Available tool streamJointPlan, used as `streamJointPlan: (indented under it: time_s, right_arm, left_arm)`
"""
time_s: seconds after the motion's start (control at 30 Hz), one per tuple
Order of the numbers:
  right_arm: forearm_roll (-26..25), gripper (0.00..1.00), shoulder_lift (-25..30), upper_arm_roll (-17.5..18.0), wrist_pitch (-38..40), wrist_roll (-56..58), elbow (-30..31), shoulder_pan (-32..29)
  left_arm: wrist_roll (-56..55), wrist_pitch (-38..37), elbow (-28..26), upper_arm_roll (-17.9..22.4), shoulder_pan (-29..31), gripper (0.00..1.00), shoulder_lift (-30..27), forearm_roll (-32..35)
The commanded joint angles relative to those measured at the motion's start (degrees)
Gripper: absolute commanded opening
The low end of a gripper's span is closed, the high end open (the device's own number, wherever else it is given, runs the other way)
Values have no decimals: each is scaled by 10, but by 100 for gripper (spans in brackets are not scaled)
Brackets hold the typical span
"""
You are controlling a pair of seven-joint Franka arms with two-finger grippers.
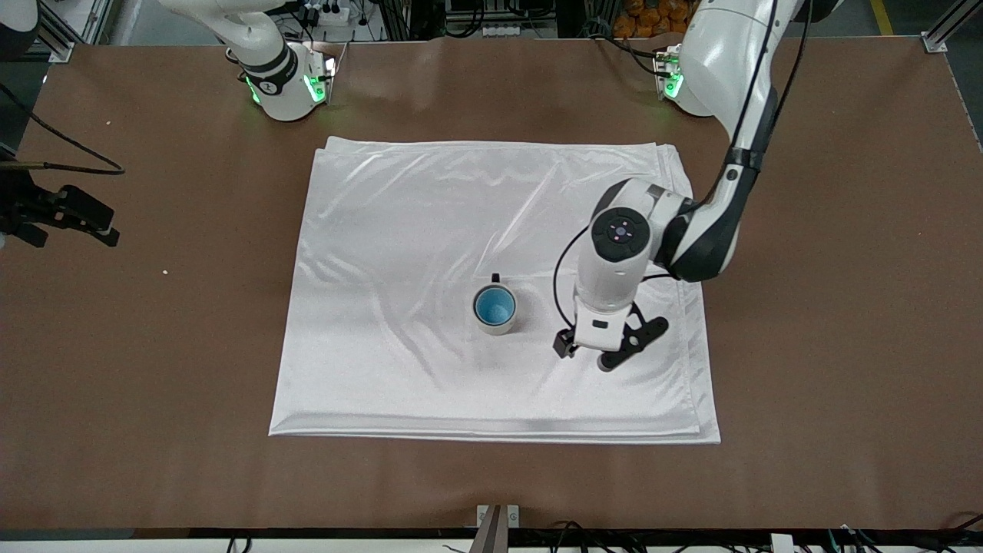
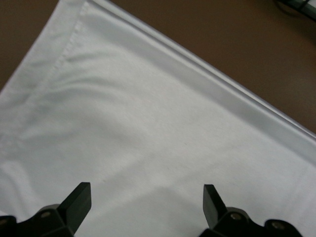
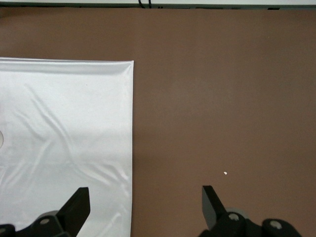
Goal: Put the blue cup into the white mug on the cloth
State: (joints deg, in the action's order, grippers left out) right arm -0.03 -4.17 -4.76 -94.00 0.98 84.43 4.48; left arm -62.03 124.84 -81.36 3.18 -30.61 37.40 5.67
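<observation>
Our left pincer [image 1: 607, 349] hangs wide open and empty over the cloth [image 1: 399, 230], beside the white mug [image 1: 495, 324]. We see the blue cup [image 1: 494, 306] already nested inside that mug, toward the right arm's end from this pincer. We judge the placing done; next we would only lift clear. Our right pincer [image 3: 143, 207] waits, open and empty, above the worktop [image 3: 222, 98].

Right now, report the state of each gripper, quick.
Left gripper: open, holding nothing, over the shiny white satin cloth beside the cream-white mug.
Right gripper: open, holding nothing; that arm waits.
</observation>
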Motion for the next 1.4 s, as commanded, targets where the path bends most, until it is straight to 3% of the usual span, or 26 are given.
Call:
streamJointPlan:
  time_s: [0.0, 0.27, 0.57, 1.1, 1.37]
  right_arm:
    - [2, 100, 23, -1, -7, 24, 27, -2]
    - [3, 100, 38, -2, -11, 24, 45, 1]
    - [2, 100, 43, -2, -6, 24, 45, 2]
    - [2, 100, 43, -2, -4, 27, 48, -2]
    - [2, 100, 43, -2, -5, 27, 48, 1]
  left_arm:
    - [95, -46, -9, -11, 55, 100, -25, 7]
    - [275, -73, -9, -19, 145, 100, -52, -49]
    - [414, -78, -8, -20, 225, 100, -56, -65]
    - [428, -88, -7, -16, 239, 100, -64, -86]
    - [424, -89, -32, -17, 246, 100, -102, -79]
